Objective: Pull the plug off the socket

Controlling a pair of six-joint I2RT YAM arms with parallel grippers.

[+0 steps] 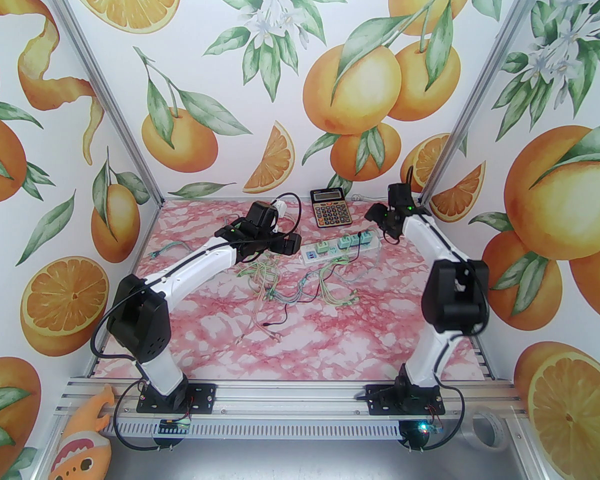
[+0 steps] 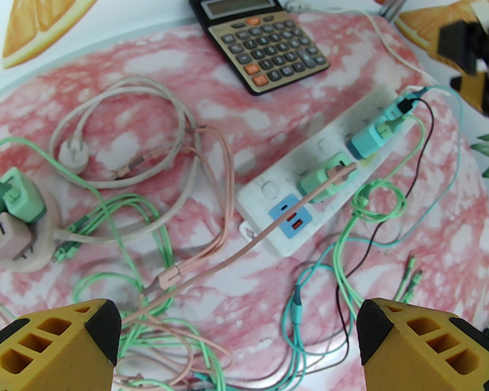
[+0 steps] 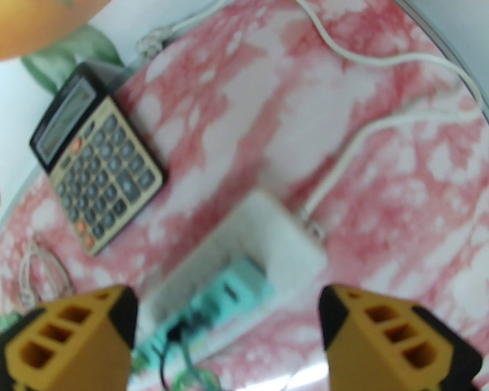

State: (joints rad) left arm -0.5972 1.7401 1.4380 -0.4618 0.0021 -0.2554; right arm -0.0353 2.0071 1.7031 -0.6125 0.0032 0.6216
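Note:
A white power strip, the socket (image 1: 314,258), lies across the middle of the pink marble table with several teal and green plugs in it. In the left wrist view the socket (image 2: 265,190) carries a green plug (image 2: 324,175) and a blue plug (image 2: 366,141). My right gripper (image 1: 378,216) hovers over the strip's right end. In its own blurred view it (image 3: 228,320) is open, its fingertips on either side of a teal plug (image 3: 240,283) without touching it. My left gripper (image 2: 238,336) is open above tangled cables, short of the strip's left end.
A calculator (image 1: 330,208) lies behind the strip near the back wall. Loose green, pink and black cables (image 1: 280,288) sprawl in front of the strip. A round socket base (image 2: 38,238) with green and beige plugs sits far left. The strip's white cord (image 3: 350,59) runs toward the back right corner.

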